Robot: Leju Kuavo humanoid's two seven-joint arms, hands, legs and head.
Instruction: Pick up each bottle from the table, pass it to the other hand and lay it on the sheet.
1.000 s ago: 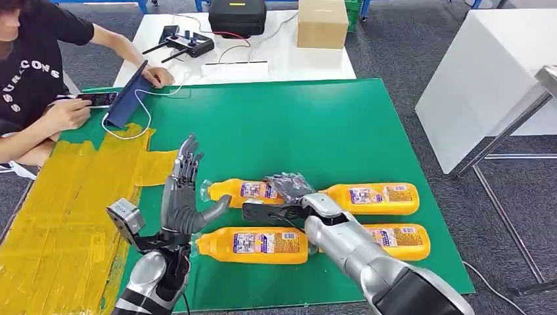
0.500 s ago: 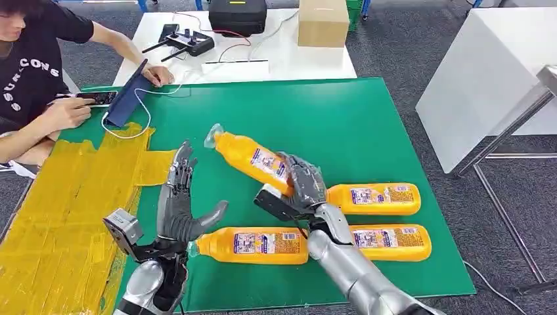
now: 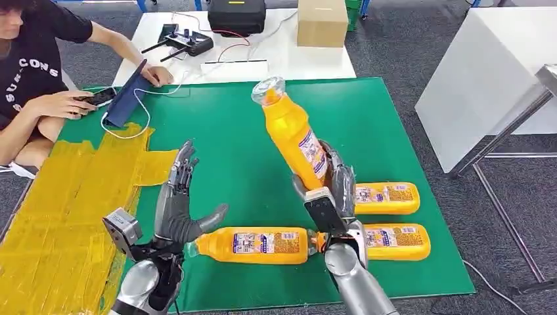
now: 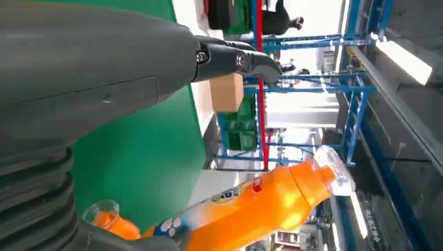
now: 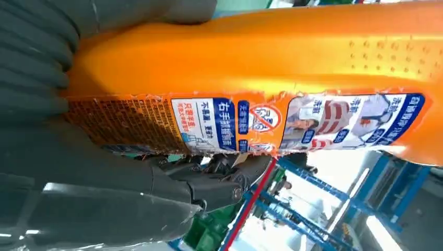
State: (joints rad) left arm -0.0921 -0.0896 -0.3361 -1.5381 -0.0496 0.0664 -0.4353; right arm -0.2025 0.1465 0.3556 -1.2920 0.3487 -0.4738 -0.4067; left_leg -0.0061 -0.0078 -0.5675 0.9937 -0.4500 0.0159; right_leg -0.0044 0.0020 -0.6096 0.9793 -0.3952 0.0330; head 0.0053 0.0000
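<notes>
Robot test lab: green mat [image 3: 263, 138], blue racking [image 4: 360, 99], radio controller [image 3: 187, 42].

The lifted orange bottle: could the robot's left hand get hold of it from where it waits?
Probably yes: the left hand is open, and only bare green mat separates it from the bottle held up by the right hand.

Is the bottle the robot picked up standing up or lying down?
Nearly standing up. The right hand holds the lifted bottle by its bottom end, cap on top, leaning a little.

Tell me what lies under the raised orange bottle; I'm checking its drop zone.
Under the raised orange bottle, gripped by the right hand, is bare green mat. The hand hides the bottle's base.
</notes>
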